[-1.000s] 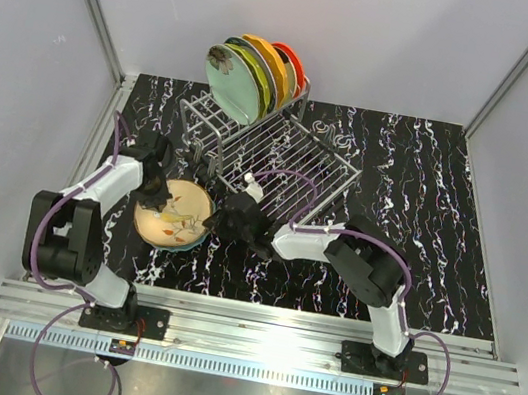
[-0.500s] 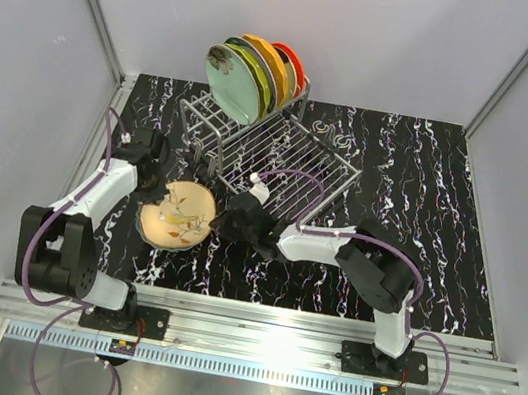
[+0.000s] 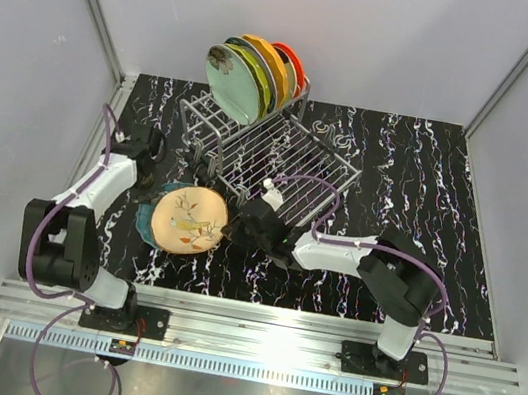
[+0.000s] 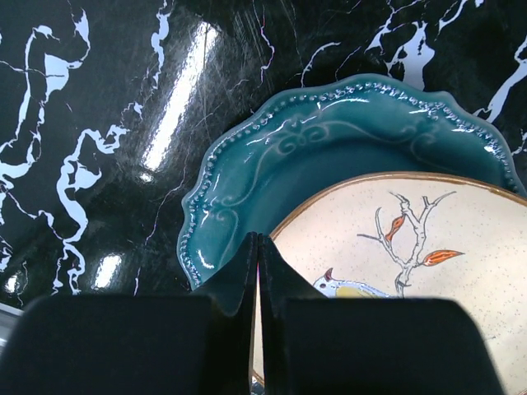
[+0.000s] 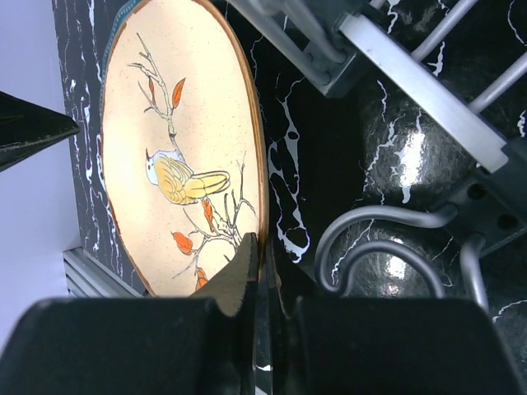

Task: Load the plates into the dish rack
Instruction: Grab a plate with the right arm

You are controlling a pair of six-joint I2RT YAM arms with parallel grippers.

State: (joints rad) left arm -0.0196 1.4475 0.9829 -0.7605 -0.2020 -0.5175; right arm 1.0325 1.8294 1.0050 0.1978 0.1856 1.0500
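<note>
From the overhead view, the dish rack (image 3: 294, 167) sits in the upper centre. It is thin silver-grey wire, with a raised slotted end on the left and a flat grid tray stretching to the right. A row of round smooth-edged plates stands on edge in the slots, packed close. A glossy pale green plate (image 3: 230, 82) faces front and a red-orange plate (image 3: 291, 60) is at the back.

The other two plates are lower left of the rack on the black table top (image 3: 418, 183), which is shiny with white marble veins. The teal plate (image 4: 272, 156) lies flat. It has a glazed surface, a beaded wavy rim and raised scrollwork. The cream plate (image 5: 177, 107) overlaps it. This one is matte and speckled, with a thin brown rim and a painted yellow bird on twigs with orange leaves.

On my right wrist camera, the right gripper (image 5: 257, 243) has its dark wedge-shaped fingers pinched on the cream plate's rim at its rack-side edge. The plate looks tipped up from that side. Rounded wire loops of the rack lie just beside it.

On the left wrist camera, the left gripper (image 4: 257, 243) has its fingers pressed together with nothing between them. They point at the teal plate's near rim. I cannot tell whether they touch it.
</note>
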